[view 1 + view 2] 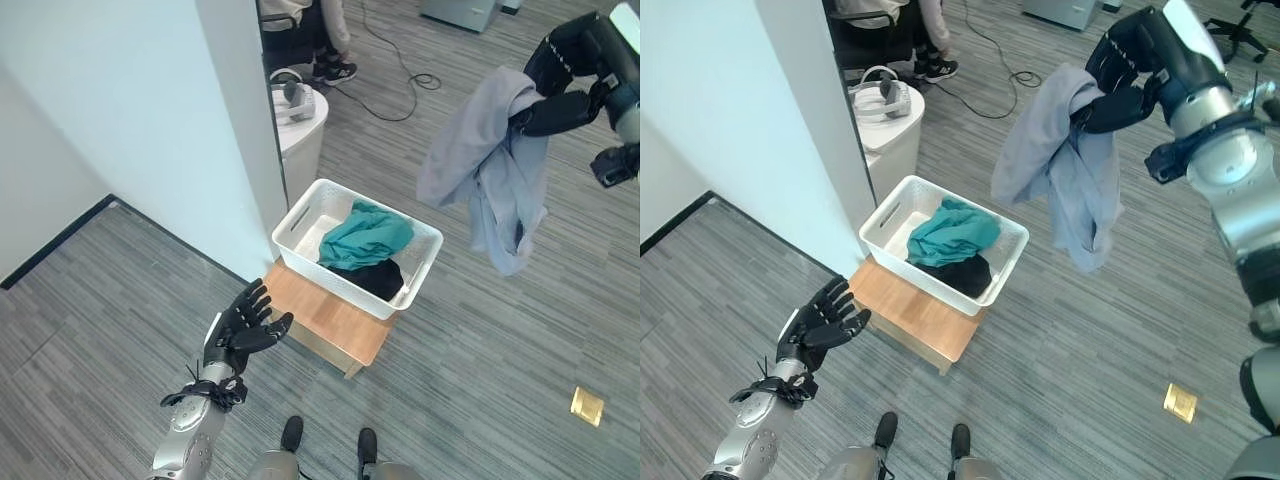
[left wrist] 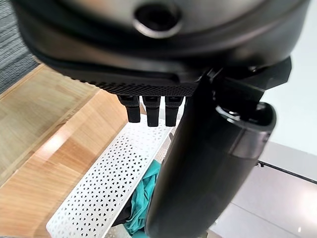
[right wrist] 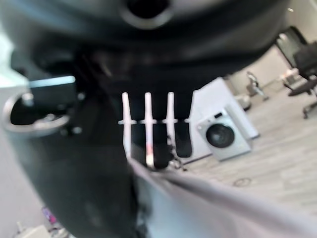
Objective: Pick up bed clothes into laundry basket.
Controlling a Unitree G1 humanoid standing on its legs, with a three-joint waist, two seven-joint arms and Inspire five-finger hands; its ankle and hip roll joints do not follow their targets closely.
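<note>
A grey garment (image 1: 490,175) hangs in the air to the right of and above the white laundry basket (image 1: 300,225), held up by my right hand (image 1: 560,85), whose fingers are curled round its top. The same grey cloth (image 3: 208,208) shows under the fingers in the right wrist view. The basket stands on a low wooden stand (image 1: 330,320) and holds a teal cloth (image 1: 365,238) over a black cloth (image 1: 378,278). My left hand (image 1: 245,325) hovers open, fingers spread, just left of the stand's near corner, holding nothing.
A white wall corner (image 1: 240,140) stands just left of the basket. A round white table (image 1: 300,125) with a headset on it is beyond. A person's legs and shoes (image 1: 335,60) show at the top. A cable (image 1: 400,95) lies on the grey floor.
</note>
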